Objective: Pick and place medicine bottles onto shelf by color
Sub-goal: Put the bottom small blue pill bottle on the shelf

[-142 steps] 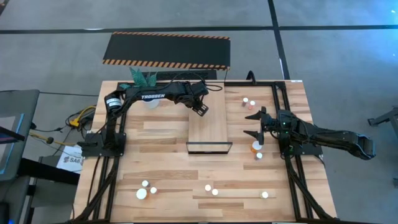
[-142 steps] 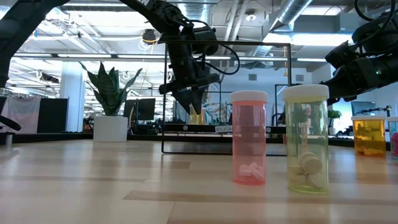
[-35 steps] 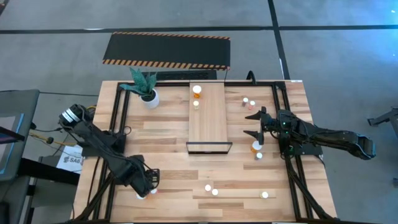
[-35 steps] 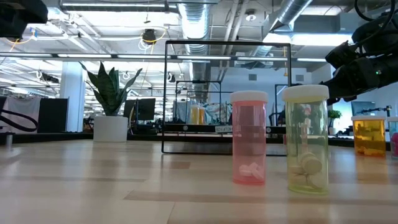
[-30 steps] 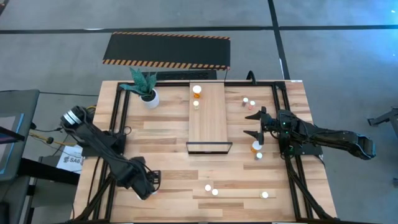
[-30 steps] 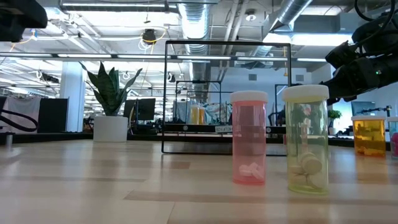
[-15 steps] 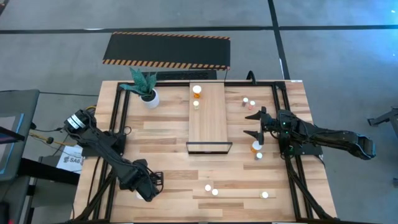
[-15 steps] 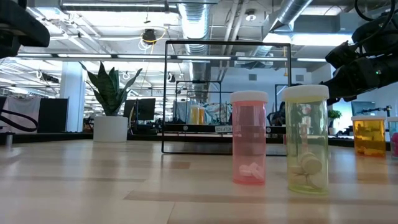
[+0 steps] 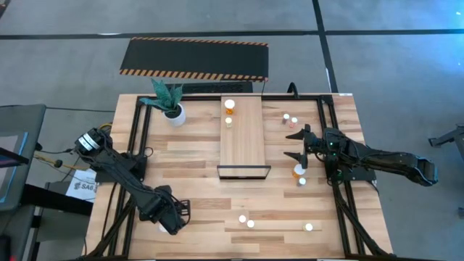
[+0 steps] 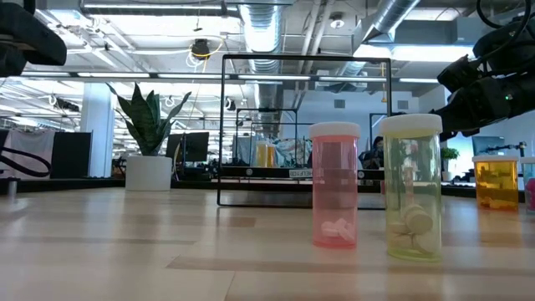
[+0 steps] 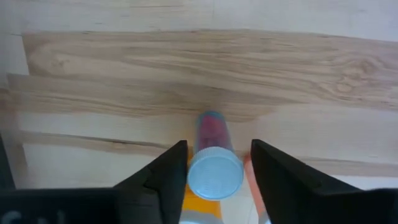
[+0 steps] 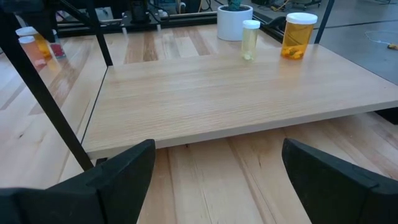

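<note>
We are hovering our left pincer (image 11: 216, 167) low over the near-left part of the bench (image 9: 196, 156), its fingers (image 11: 163, 176) standing apart on either side of a white-capped blue bottle (image 11: 213, 158), close to its cap but with slim gaps showing, and an orange bottle (image 11: 200, 210) is sitting just beside it. Our right pincer (image 9: 299, 144) is waiting spread wide at the right of the shelf (image 9: 243, 134), facing its side. On the shelf's far end an orange bottle (image 12: 297, 34) and a yellowish bottle (image 12: 250, 38) are standing, while other bottles are staying scattered on the bench.
</note>
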`<state>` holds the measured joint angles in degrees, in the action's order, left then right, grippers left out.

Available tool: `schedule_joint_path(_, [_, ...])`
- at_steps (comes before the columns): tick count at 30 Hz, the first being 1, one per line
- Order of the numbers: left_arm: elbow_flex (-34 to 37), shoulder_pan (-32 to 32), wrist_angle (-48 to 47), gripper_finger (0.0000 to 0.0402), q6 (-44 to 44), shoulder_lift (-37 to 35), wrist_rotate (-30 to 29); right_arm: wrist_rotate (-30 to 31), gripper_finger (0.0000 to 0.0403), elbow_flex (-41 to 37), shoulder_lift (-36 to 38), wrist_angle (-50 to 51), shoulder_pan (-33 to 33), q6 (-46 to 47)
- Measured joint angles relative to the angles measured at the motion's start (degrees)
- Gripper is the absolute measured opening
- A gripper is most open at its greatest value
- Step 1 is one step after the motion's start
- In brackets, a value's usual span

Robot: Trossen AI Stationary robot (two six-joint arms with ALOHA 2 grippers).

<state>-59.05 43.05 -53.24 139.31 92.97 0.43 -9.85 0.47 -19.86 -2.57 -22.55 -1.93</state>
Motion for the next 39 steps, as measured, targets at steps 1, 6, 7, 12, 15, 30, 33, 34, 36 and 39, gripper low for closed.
schedule_joint_path(1, [0.0, 0.0, 0.0, 0.0142, 0.0, 0.0, 0.0, 0.0, 0.0374, 0.0, 0.0, 0.0, 0.0, 0.0])
schedule_joint_path(6, [0.0, 0.0, -0.2, 0.0102, -0.4, 0.0, 0.0, 0.0, 0.0374, 0.0, 0.0, 0.0, 0.0, 0.0])
schedule_joint_path(7, [0.0, 0.0, -0.2, 0.0098, -0.4, 0.0, 0.0, 0.0, 0.0374, 0.0, 0.0, 0.0, 0.0, 0.0])
schedule_joint_path(12, [0.0, 0.0, -0.1, 0.0102, -0.8, 0.0, -0.6, 0.0, 0.0374, 0.0, 0.0, 0.0, 0.0, 0.0])
schedule_joint_path(15, [0.0, -0.9, -0.3, 0.0116, -2.9, 0.0, -0.9, 0.0, 0.0374, 0.0, 0.0, 0.0, 0.0, 0.0])
schedule_joint_path(30, [0.0, -17.4, -5.9, 0.0103, -26.4, -5.4, -2.8, 0.0, 0.0374, 0.0, 0.0, 0.0, 0.0, 0.0])
schedule_joint_path(33, [0.0, -22.0, -7.1, 0.0104, -32.2, -6.7, -3.8, 0.0, 0.0374, 0.0, 0.0, 0.0, 0.0, 0.0])
schedule_joint_path(34, [0.0, -23.6, -7.3, 0.0104, -34.3, -6.9, -4.1, 0.0, 0.0374, 0.0, 0.0, 0.0, 0.0, 0.0])
schedule_joint_path(36, [0.0, -27.1, -8.0, 0.0103, -38.7, -7.2, -4.5, 0.0, 0.0374, 0.0, 0.0, 0.0, 0.0, 0.0])
schedule_joint_path(39, [-0.3, -32.7, -8.6, 0.0101, -45.6, -7.2, -4.8, 0.0, 0.0374, 0.0, 0.0, 0.0, 0.0, 0.0])
